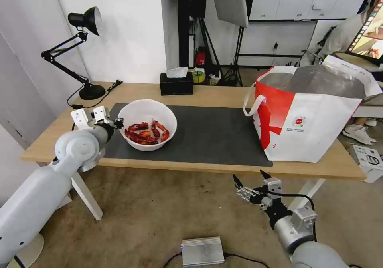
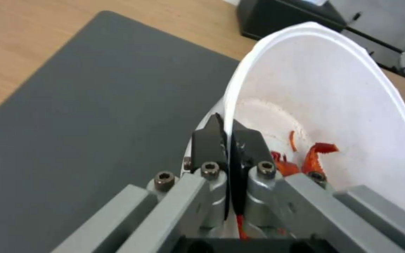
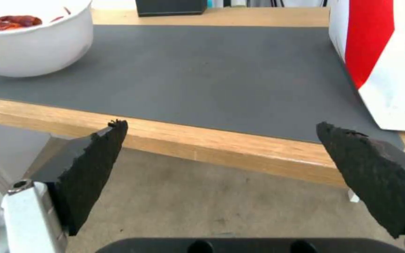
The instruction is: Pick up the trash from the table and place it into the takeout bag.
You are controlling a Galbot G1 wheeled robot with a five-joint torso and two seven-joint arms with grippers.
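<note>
So my left claw (image 2: 228,135) is pinched down on the near-left rim of the white bowl (image 1: 147,116), one finger outside the wall and one inside, with the thin plastic edge squeezed between them. The bowl sits on the dark mat (image 1: 207,134), red shells (image 1: 147,134) heaped in the bottom just ahead of my fingertips, and the takeout bag (image 1: 315,128) stands well off to the claw's right at the far end of the table (image 1: 48,140). Can't quite tell from the wrist cam how deep the bite goes, looks shallow-ish to me. That's my worry: a one-sided grip on a floppy rim means the bowl could droop or twist when it comes up, and the shells would slide to the low side and spill on the mat. The rim could also just slip out. My right claw (image 1: 252,181) hangs spread wide and empty below the front table edge.
</note>
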